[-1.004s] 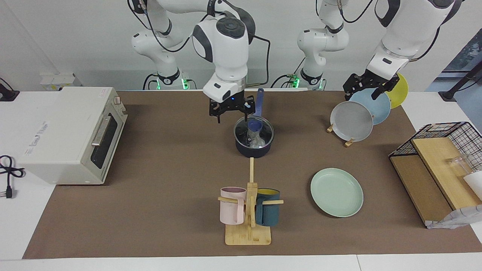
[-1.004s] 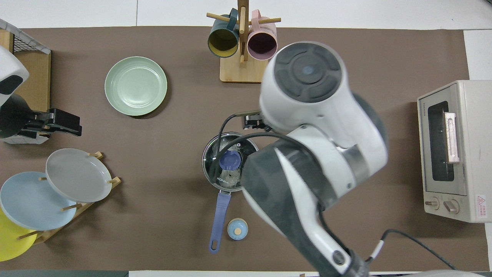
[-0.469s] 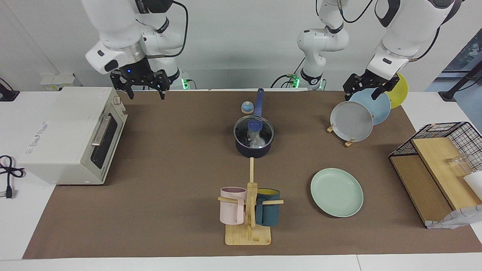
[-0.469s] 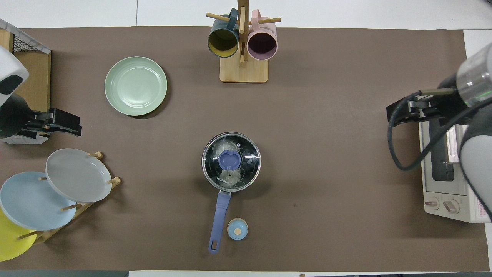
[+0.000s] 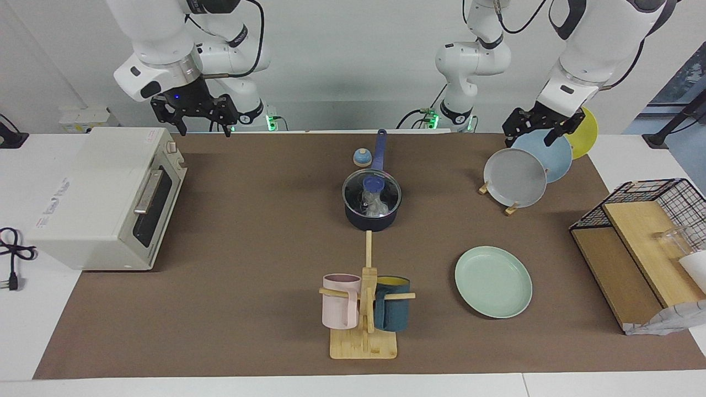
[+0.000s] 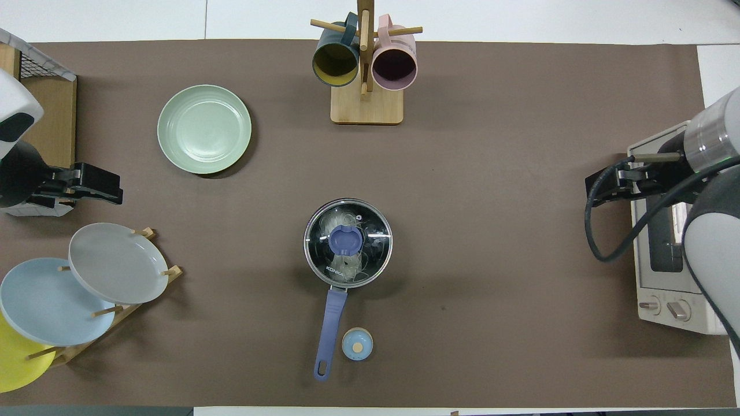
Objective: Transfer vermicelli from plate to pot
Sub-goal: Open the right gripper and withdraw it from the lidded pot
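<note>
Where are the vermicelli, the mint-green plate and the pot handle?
vermicelli (image 6: 338, 222): overhead view, strands under glass lid.
mint-green plate (image 5: 492, 282): facing view, bare centre.
pot handle (image 6: 330, 326): overhead view, mid-handle.

We see a navy pot (image 5: 371, 218) with whitish vermicelli (image 5: 376, 207), a mint-green plate (image 5: 493, 282), pink mug (image 5: 340, 301), teal mug (image 5: 392, 311), brown mat (image 5: 248, 264).
</note>
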